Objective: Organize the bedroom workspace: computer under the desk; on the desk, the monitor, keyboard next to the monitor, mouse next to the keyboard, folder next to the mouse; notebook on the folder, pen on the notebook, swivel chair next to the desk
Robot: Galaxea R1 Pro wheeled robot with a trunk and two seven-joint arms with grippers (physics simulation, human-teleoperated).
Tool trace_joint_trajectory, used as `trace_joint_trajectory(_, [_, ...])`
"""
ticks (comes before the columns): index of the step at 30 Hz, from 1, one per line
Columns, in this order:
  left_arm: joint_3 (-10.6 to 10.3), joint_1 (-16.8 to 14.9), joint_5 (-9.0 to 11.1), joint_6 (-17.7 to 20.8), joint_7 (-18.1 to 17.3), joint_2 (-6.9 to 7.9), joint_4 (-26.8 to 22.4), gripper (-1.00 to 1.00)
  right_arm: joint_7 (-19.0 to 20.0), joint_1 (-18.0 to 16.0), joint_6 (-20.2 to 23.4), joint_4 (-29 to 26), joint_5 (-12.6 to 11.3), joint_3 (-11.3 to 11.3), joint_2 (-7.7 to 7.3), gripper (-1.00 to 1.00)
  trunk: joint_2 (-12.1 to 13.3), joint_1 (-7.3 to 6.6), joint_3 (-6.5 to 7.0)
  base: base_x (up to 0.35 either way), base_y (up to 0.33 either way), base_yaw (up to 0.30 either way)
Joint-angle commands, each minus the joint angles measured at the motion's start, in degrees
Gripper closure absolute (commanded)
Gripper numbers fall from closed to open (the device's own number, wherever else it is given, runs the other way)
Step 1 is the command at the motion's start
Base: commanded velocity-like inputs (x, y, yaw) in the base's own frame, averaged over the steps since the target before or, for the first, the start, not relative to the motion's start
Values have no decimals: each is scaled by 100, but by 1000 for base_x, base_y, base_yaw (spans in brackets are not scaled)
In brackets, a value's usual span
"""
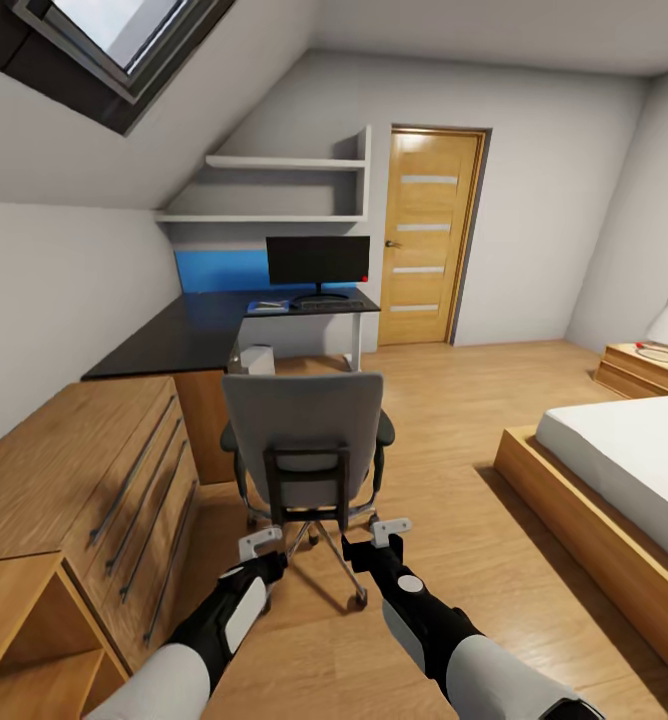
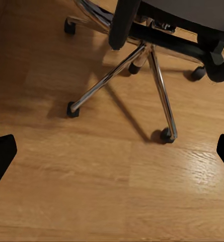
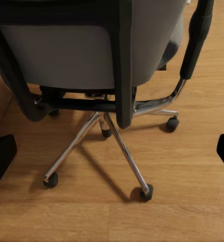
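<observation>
The grey swivel chair (image 1: 304, 440) stands in the middle of the room with its back to me, a little short of the black desk (image 1: 194, 335). Its backrest hides the seat, so no folder is visible. On the desk stand the black monitor (image 1: 317, 260) and, in front of it, the keyboard (image 1: 331, 304); a blue flat item (image 1: 267, 306) lies to their left. The white computer (image 1: 259, 358) sits under the desk. My left gripper (image 1: 261, 543) and right gripper (image 1: 389, 530) hang open just behind the chair. The wrist views show its chrome base (image 2: 142, 65) and backrest (image 3: 66, 45).
A wooden dresser (image 1: 84, 480) runs along my left. The bed (image 1: 624, 470) fills the right side, with a nightstand and lamp (image 1: 654, 365) beyond it. A wooden door (image 1: 429, 235) and wall shelves (image 1: 284, 190) stand at the back. Wood floor lies between chair and bed.
</observation>
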Motion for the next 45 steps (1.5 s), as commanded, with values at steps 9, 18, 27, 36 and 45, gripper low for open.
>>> trace_joint_trajectory(9, [-33,-27,8,-918,30,0,492,-100,-40,-8,-119,27,-52,48,0,-100,-366,198,-168,0,0,0])
trace_joint_trajectory(18, [-34,-28,5,-1084,26,0,556,-100,-34,-8,-394,24,-30,73,0,-100,-727,396,-329,0,0,0])
trace_joint_trajectory(27, [-37,-28,5,-1096,24,0,561,-100,-22,-8,-939,52,-23,95,0,-100,-1088,593,-491,0,0,0])
trace_joint_trajectory(36, [-27,-28,4,-1096,24,0,561,-100,-21,-8,-993,72,-26,101,0,-100,-1448,791,-652,0,0,0])
trace_joint_trajectory(45, [-27,-28,-2,-1104,24,0,561,-100,-20,-8,-940,79,-26,101,0,-100,-1809,989,-814,0,0,0])
